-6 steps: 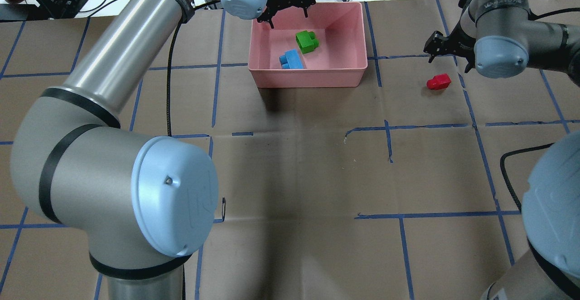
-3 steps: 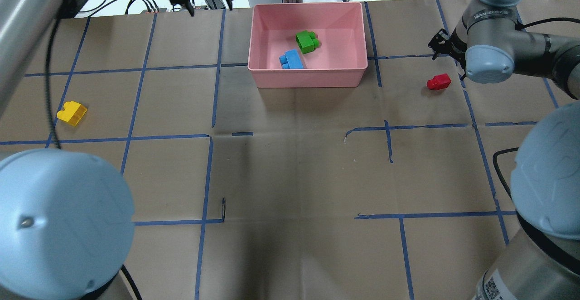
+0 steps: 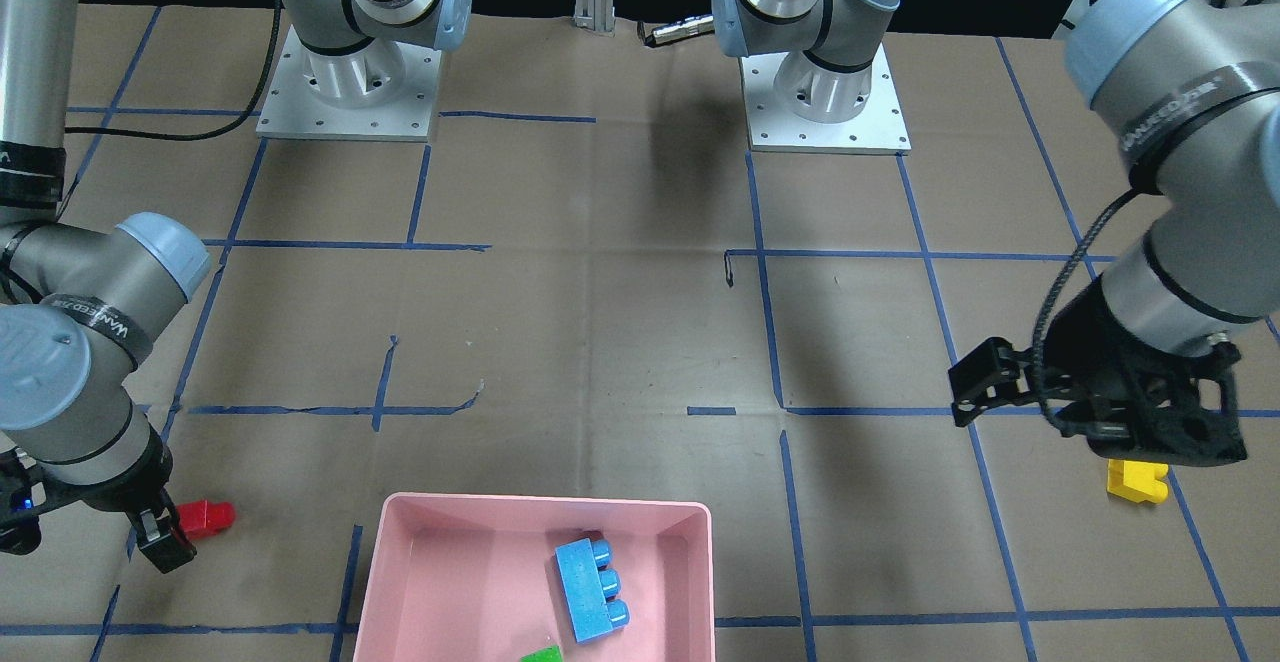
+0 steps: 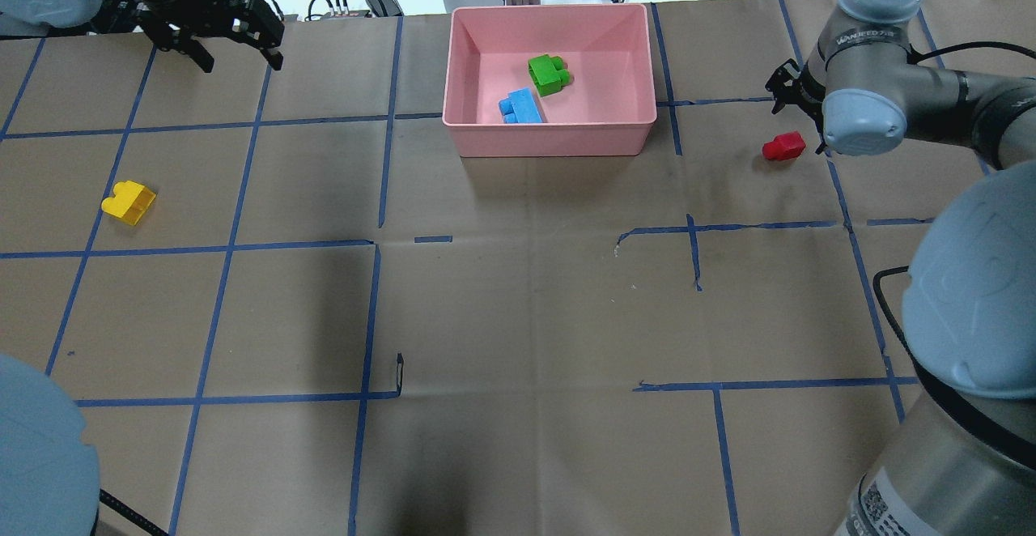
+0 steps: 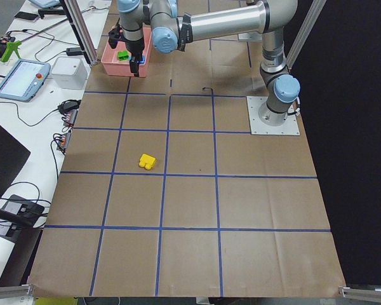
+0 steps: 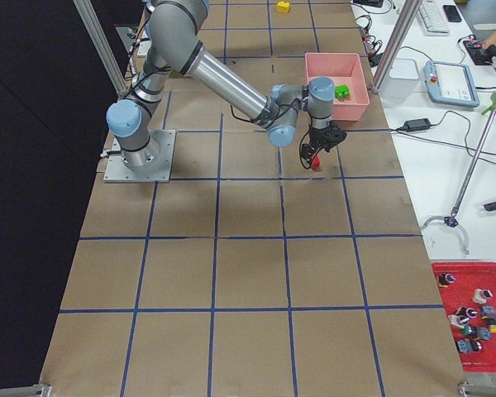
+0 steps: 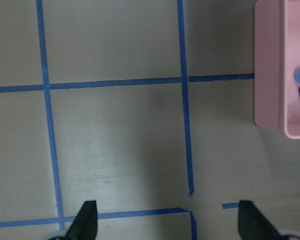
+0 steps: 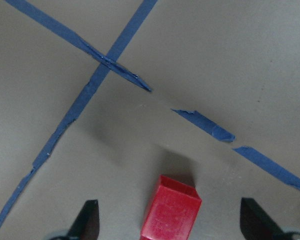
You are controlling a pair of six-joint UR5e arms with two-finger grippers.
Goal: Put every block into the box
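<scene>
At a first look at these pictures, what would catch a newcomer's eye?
The pink box, at the top middle of the overhead view, stands out most, with the blue brick and the green brick inside it. The red brick lies outside, to the box's right, close to the open right gripper. The yellow brick lies alone far to the left.

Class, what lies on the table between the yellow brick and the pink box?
Only brown paper crossed by blue tape lines separates the yellow brick and pink box, as the overhead view shows.
</scene>
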